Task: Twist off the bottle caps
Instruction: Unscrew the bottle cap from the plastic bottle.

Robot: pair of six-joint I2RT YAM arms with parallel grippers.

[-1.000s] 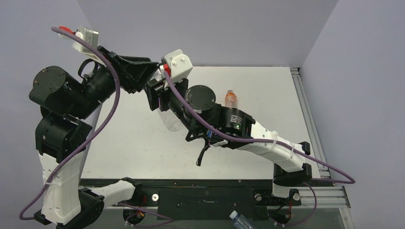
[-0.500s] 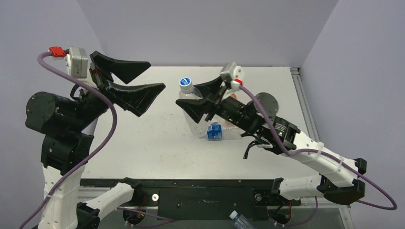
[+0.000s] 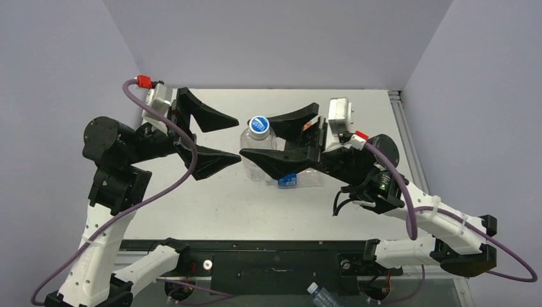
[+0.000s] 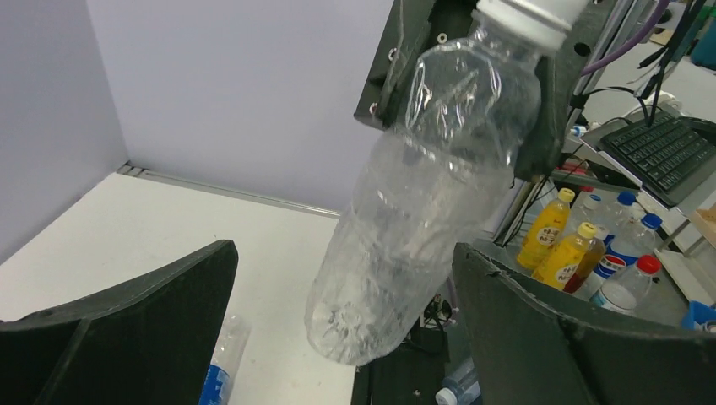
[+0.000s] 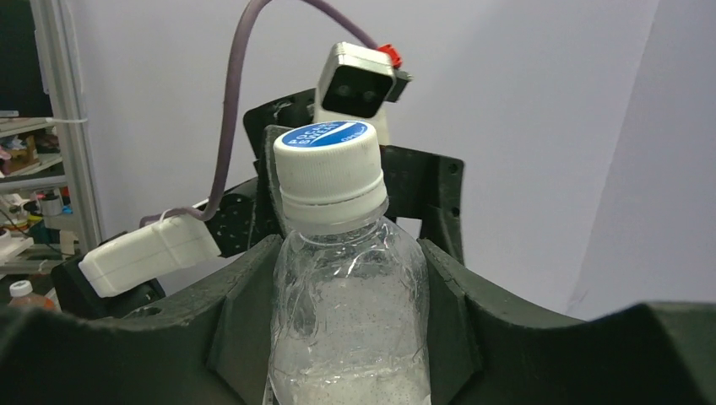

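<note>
My right gripper (image 3: 258, 143) is shut on a clear crumpled bottle (image 3: 257, 160) and holds it above the table, neck upward. On the neck sits the bottle cap (image 3: 259, 126), white and ridged with a blue printed top. The right wrist view shows the cap (image 5: 328, 173) above the bottle (image 5: 350, 329), which is pinched between both fingers. My left gripper (image 3: 238, 141) stands wide open just left of the bottle, its fingertips level with the body. Seen from the left wrist, the bottle (image 4: 431, 186) hangs tilted ahead of the spread fingers (image 4: 127, 337).
A second clear bottle with a blue label (image 3: 293, 180) lies on the white table (image 3: 192, 204) under the right gripper. It also appears in the left wrist view (image 4: 218, 371). Several yellow and orange drink bottles (image 4: 553, 240) stand off the table's side. Purple walls enclose the back and sides.
The left gripper has gone from shut at the bottle's top to wide open, backed off left, then come in beside the bottle. The right arm has swung right with the bottle still gripped.
</note>
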